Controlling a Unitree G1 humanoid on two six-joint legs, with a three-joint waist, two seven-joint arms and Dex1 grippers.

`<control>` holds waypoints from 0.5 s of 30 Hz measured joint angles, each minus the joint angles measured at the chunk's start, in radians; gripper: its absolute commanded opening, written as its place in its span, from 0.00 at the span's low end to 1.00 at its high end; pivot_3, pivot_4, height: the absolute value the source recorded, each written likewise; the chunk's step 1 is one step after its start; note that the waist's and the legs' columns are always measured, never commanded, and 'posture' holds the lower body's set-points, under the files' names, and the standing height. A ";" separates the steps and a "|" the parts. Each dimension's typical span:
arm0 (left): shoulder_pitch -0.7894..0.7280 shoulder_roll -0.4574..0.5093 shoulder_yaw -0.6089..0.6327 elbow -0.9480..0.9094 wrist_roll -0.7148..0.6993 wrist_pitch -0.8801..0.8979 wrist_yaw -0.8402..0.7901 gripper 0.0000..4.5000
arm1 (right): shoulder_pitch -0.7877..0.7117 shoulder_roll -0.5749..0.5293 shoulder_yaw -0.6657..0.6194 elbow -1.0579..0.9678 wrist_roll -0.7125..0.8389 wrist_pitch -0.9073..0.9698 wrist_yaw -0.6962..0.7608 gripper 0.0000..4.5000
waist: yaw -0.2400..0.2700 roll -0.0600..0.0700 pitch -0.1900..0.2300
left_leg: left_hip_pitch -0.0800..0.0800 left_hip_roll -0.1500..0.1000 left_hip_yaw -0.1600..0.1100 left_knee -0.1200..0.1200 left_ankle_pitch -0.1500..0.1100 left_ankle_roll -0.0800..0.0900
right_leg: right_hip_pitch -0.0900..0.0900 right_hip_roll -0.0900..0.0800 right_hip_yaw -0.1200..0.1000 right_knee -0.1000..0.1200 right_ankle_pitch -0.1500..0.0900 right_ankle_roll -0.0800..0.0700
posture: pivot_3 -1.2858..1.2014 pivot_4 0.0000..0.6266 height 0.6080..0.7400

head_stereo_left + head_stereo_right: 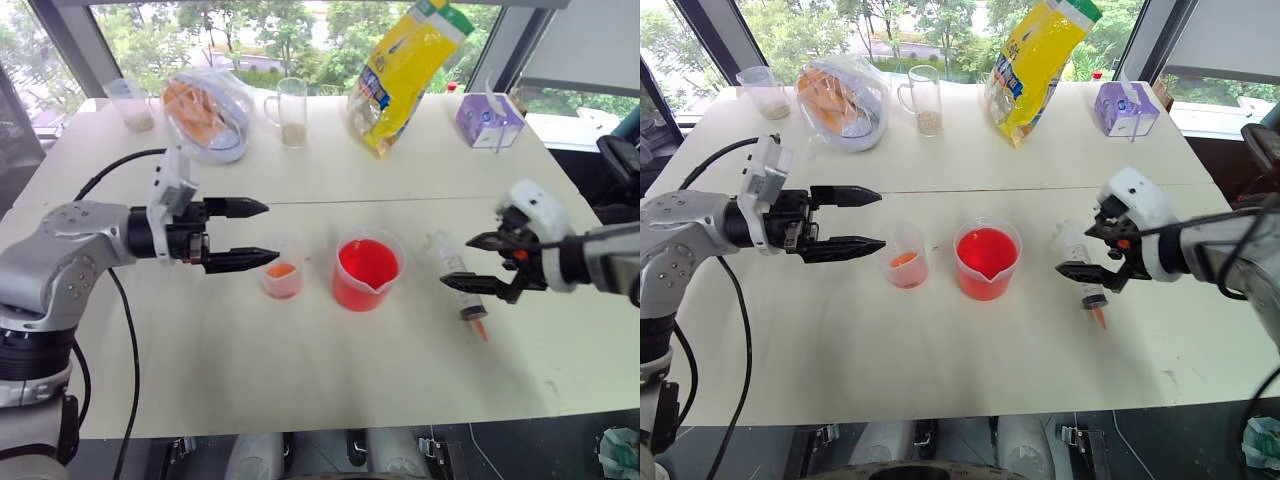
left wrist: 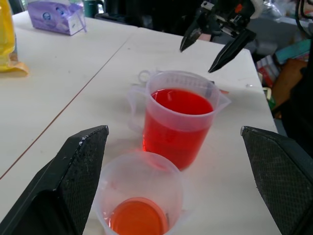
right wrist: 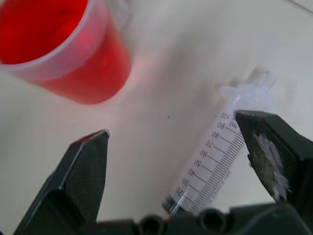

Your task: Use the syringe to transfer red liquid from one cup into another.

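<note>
White table (image 1: 300, 380), syringe (image 1: 455, 280) lying flat, orange tip toward robot, plunger away

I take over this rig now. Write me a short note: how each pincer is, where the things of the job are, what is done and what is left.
Left pincer: open, empty, level beside the small cup.
Right pincer: open, empty, over the syringe.
Syringe lies flat on the table, to the right of the beaker, barrel looks empty.
Beaker holds plenty of red liquid; small cup to its left has a little orange-red at the bottom.
Done: nothing clear in this cycle.
Left: grasp the syringe, draw from the beaker, empty it into the small cup.
</note>
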 measured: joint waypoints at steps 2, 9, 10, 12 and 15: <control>-0.001 -0.001 -0.001 0.001 0.004 -0.002 0.007 1.00 | -0.089 0.051 0.051 0.054 -0.009 0.084 -0.029 0.99 | 0.000 0.000 0.000 | 0.000 0.000 0.000 0.000 0.000 0.000 | 0.000 0.000 0.000 0.000 0.000 0.000 | 0.52 0.24 1.00; 0.004 -0.003 0.001 -0.005 -0.002 0.004 0.020 1.00 | -0.240 0.170 0.185 0.277 -0.088 0.224 -0.170 0.99 | 0.004 0.000 0.000 | -0.001 -0.001 0.000 0.000 0.000 0.000 | 0.000 0.000 0.000 0.000 0.000 0.000 | 0.52 0.24 1.00; 0.007 -0.003 0.001 -0.006 -0.003 0.004 0.022 1.00 | -0.244 0.176 0.196 0.305 -0.090 0.224 -0.184 0.99 | 0.004 0.000 0.000 | -0.001 -0.001 0.000 0.000 0.000 0.000 | -0.001 0.000 0.000 -0.001 0.000 0.000 | 0.52 0.24 1.00; 0.008 -0.004 0.001 -0.008 -0.003 0.004 0.027 1.00 | -0.250 0.180 0.214 0.332 -0.095 0.224 -0.202 0.99 | 0.002 0.000 0.000 | -0.001 -0.001 0.000 0.000 0.000 0.000 | -0.001 0.000 0.000 -0.001 0.000 0.000 | 0.52 0.24 1.00; 0.020 -0.006 0.002 -0.024 -0.005 0.003 0.033 1.00 | -0.268 0.207 0.236 0.387 -0.119 0.224 -0.248 0.99 | 0.000 0.000 0.000 | -0.001 -0.001 0.000 0.000 0.000 0.000 | -0.001 0.000 0.000 0.000 0.001 0.001 | 0.52 0.24 1.00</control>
